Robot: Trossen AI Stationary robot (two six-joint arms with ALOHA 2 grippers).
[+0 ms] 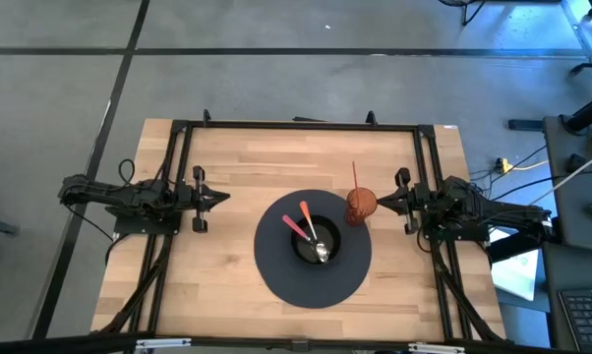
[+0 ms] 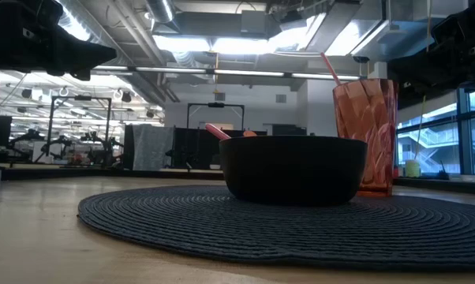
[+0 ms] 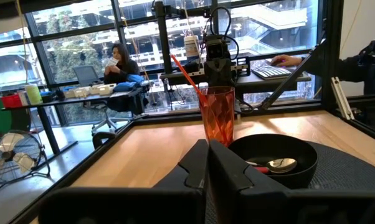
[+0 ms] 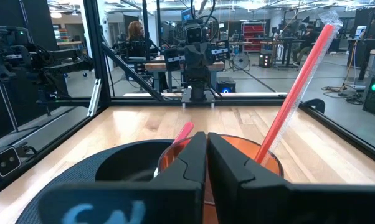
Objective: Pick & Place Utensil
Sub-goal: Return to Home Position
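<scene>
A black bowl (image 1: 314, 242) sits in the middle of a round dark placemat (image 1: 276, 270) at the table's centre. Two utensils lie in the bowl: a spoon with a metal head (image 3: 281, 165) and a pink handle (image 1: 296, 225), and one with an orange handle (image 1: 307, 215); both handles lean on the bowl's far-left rim. An orange tumbler (image 1: 361, 206) with a red straw (image 4: 293, 99) stands at the mat's far right edge. My left gripper (image 1: 225, 197) hangs shut and level at the table's left. My right gripper (image 1: 380, 202) hangs shut and level just right of the tumbler's rim.
A black metal frame (image 1: 296, 125) runs round the table's edges. Bare wood lies left of the mat (image 1: 217, 265) and along the far side (image 1: 276, 157). People sit at desks (image 3: 119, 62) in the room beyond the table.
</scene>
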